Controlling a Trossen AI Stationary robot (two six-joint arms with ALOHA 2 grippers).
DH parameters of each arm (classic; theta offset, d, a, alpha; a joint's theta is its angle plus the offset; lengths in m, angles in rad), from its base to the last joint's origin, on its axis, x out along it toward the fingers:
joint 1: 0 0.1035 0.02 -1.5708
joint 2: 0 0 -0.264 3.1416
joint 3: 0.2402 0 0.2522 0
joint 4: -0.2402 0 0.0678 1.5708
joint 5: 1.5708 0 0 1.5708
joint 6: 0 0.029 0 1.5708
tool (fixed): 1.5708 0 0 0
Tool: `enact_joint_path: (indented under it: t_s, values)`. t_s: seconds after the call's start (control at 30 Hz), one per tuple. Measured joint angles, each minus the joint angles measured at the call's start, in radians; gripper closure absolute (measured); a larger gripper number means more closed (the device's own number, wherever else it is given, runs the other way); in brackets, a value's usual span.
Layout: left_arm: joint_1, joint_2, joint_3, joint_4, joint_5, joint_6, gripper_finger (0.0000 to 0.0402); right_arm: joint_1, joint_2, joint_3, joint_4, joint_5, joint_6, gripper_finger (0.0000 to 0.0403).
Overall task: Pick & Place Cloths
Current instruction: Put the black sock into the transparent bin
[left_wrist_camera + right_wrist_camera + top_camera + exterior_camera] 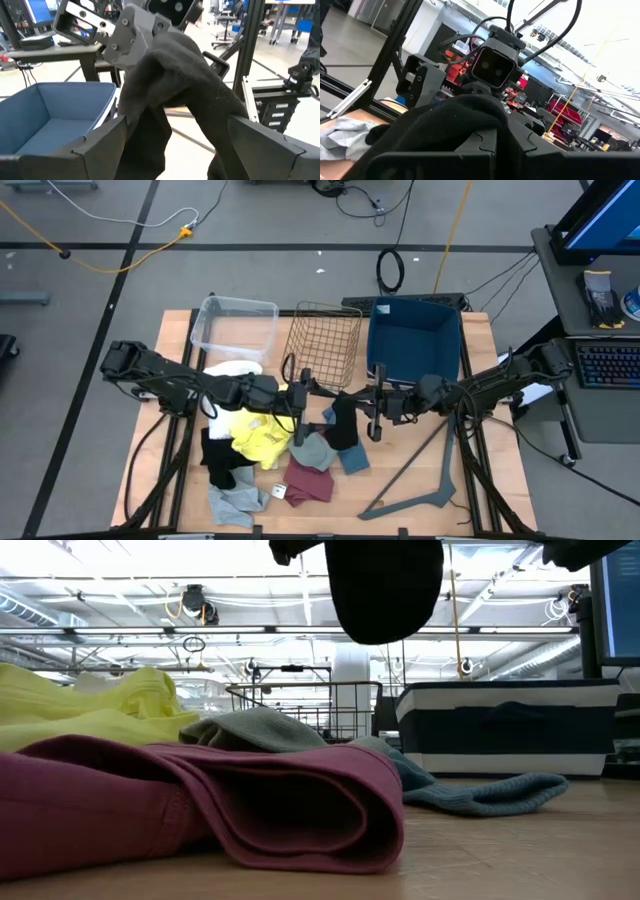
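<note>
Up in the air, just in front of the blue bin (414, 340), we see a black cloth (343, 423) hanging between the two grippers. Our left gripper (303, 392) clenches one end of it, with fabric bunched between its fingers (100, 145) in the left wrist view. The right gripper (374, 404) meets the cloth from the bin's side and appears to grip it too, dark fabric heaped over its fingers (470, 150) in the right wrist view.

Below the cloth, farther from the bin, the remaining pile lies on the table (500, 470): a grey-green cloth (313, 451), a blue cloth (352, 458), a maroon cloth (308, 480), a yellow cloth (258, 435), another black one (218, 460), a light grey one (236, 502) and a white one (234, 369).

Beside the bin stand a wire basket (324, 343) and a clear tub (236, 325). A grey V-shaped bar (425, 480) lies in front of the bin.
</note>
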Motion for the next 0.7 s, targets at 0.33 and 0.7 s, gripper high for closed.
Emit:
enact_joint_path:
  t_s: [0.33, 0.7]
  values:
    - [0.007, -0.041, 0.0, -0.127, -0.045, 0.008, 0.0061, 0.0, 0.0, 0.0, -0.071, 0.003, 0.0, 0.0403]
    - [0.018, -0.037, 0.0, -0.097, 0.002, -0.093, 0.0061, 0.0, 0.0, 0.0, -0.029, -0.005, 0.0, 0.0403]
